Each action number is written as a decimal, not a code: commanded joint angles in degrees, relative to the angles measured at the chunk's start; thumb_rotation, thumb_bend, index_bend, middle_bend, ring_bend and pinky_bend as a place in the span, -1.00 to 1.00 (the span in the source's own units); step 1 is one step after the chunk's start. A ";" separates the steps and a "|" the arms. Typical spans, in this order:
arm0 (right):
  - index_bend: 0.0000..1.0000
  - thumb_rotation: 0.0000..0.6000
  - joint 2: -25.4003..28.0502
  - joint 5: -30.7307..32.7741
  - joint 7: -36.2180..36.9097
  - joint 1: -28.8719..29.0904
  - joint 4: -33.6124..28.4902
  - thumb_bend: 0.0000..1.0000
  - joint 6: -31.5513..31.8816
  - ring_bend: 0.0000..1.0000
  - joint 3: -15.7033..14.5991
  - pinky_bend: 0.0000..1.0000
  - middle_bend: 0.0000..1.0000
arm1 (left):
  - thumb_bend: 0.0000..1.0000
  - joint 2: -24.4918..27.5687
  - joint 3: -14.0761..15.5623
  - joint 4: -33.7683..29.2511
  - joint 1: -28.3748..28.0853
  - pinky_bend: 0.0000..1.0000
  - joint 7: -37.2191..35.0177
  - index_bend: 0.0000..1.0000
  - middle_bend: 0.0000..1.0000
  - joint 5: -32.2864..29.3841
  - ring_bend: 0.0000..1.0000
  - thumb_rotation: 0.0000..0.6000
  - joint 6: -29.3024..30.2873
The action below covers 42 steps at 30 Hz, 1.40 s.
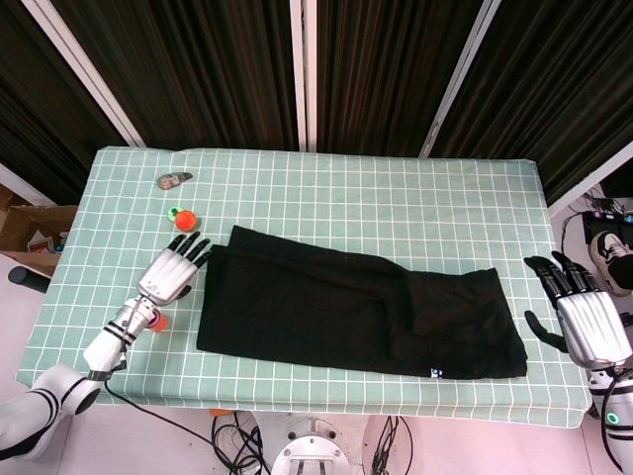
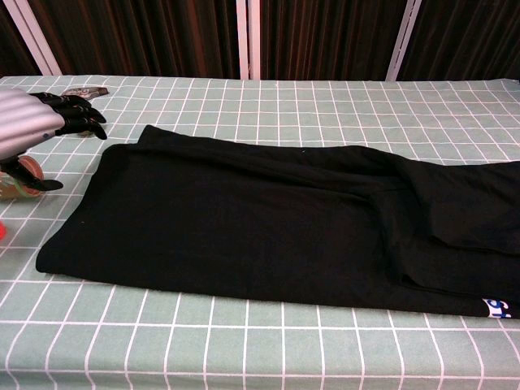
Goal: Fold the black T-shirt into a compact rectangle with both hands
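Note:
The black T-shirt (image 1: 346, 307) lies flat on the green checked table, folded into a long band with a doubled flap at its right end (image 2: 455, 219). A small white and blue label (image 2: 496, 306) shows at its front right corner. My left hand (image 1: 176, 269) hovers just off the shirt's left edge, fingers spread, holding nothing; the chest view shows the same left hand (image 2: 36, 130) at far left. My right hand (image 1: 584, 317) is past the shirt's right end, near the table's right edge, fingers apart and empty.
An orange and green toy (image 1: 183, 219) and a grey object (image 1: 174, 180) lie at the table's back left. A small cup (image 2: 16, 175) sits under my left hand, and a red item (image 1: 158, 322) lies by the left forearm. The table's front edge (image 1: 297, 396) is close to the shirt.

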 commanded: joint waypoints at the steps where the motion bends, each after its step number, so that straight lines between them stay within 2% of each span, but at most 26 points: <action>1: -0.70 1.00 -0.39 0.11 0.08 -0.13 0.37 -0.45 -0.32 -0.87 0.11 -0.54 -0.63 | -0.66 -0.95 0.59 1.41 -1.15 -0.64 0.56 -0.59 -0.79 -0.12 -0.88 1.00 -1.57; 13: -0.70 1.00 -2.00 1.02 1.08 -1.08 2.47 -0.45 -1.58 -0.87 0.23 -0.54 -0.65 | -0.66 -3.55 2.10 5.15 -3.95 -0.64 -1.22 -0.59 -0.79 -0.26 -0.88 1.00 -3.99; 27: -0.70 1.00 -3.33 1.66 1.31 -2.39 3.92 -0.45 -1.67 -0.87 0.44 -0.54 -0.66 | -0.69 -5.15 3.22 5.09 -6.81 -0.64 -6.99 -0.59 -0.79 0.24 -0.88 1.00 -4.46; 34: -0.70 1.00 -4.06 1.62 1.01 -2.89 4.36 -0.45 -1.67 -0.87 0.47 -0.54 -0.66 | -0.71 -6.46 3.80 6.69 -7.13 -0.64 -11.23 -0.57 -0.79 0.92 -0.88 1.00 -2.21; 42: -0.70 1.00 -4.85 1.77 0.39 -3.19 4.81 -0.45 -1.87 -0.87 0.65 -0.55 -0.67 | -0.71 -8.58 5.93 10.80 -7.71 -0.64 -17.83 -0.43 -0.77 3.31 -0.88 1.00 0.33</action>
